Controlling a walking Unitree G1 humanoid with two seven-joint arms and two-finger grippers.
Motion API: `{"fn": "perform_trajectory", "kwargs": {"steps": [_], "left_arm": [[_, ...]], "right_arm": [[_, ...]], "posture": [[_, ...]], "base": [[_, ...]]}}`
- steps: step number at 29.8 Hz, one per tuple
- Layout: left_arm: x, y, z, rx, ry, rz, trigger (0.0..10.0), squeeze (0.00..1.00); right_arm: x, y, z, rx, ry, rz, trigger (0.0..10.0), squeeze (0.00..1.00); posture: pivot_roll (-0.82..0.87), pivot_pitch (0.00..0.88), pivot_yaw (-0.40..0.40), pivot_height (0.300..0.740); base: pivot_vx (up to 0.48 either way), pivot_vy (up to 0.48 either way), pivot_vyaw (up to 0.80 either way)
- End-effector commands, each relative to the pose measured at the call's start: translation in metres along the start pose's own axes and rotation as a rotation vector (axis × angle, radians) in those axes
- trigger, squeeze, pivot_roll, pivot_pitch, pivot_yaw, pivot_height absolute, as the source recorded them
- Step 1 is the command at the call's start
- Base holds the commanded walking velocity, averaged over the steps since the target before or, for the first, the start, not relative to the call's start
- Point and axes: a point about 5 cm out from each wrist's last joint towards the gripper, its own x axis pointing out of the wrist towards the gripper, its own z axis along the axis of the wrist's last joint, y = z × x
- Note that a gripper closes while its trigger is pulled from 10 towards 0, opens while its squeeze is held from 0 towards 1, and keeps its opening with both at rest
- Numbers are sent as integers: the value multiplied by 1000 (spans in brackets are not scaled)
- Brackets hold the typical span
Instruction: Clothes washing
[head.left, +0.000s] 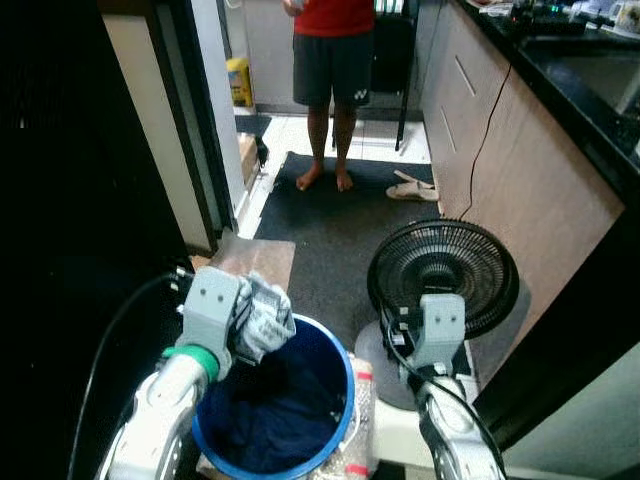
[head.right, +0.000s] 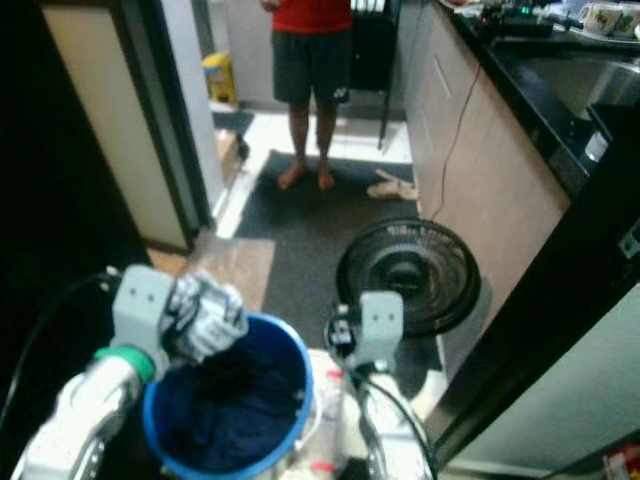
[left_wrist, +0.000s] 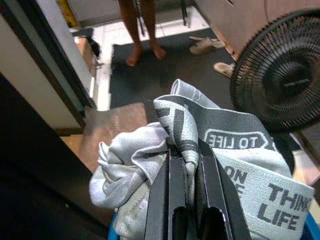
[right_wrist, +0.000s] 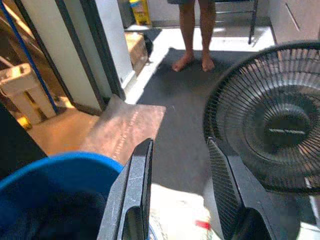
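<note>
black fan (head.left: 442, 275) on floor | barefoot person (head.left: 330, 60) on dark mat (head.left: 345, 235) | sandals (head.left: 412, 187), possibly slippers

Bucket (head.left: 340, 415) nearest, clothes (head.left: 275, 415) inside, cloth (head.left: 262, 318) held above its left rim by left gripper (left_wrist: 187, 160), fan (head.left: 442, 275) to its right, mat (head.left: 345, 235) beyond, person (head.left: 332, 90) stood at mat's far end.

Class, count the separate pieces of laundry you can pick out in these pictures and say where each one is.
2. A grey printed cloth is clamped in the left tool above the blue bucket. A dark navy garment lies inside the bucket; more may be hidden beneath it.
</note>
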Motion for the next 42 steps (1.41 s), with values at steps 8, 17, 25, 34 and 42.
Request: {"fn": "perform_trajectory", "kwargs": {"steps": [8,17,25,34,42], "left_arm": [[4,-17,-8,-69,-6,25,10000,0],[7,-13,-7,-83,-19,62,10000,0],[8,-11,-8,-64,-21,58,10000,0],[8,-10,-9,-49,-18,56,10000,0],[8,-8,-9,-43,-16,57,10000,0]], "right_arm": [[4,-8,3,-46,10,31,10000,0],[12,-5,11,-22,-30,27,10000,0],[13,-6,10,7,-39,2,10000,0],[15,-4,10,13,-46,5,10000,0],[17,-2,10,20,-51,9,10000,0]], "posture": [[-25,5,-59,740],[-16,6,-40,740],[-16,11,-21,740],[-5,11,-7,740],[-1,10,-5,740]], "base": [[0,0,0],[0,0,0],[0,0,-500],[0,0,-800],[0,0,-800]]}}
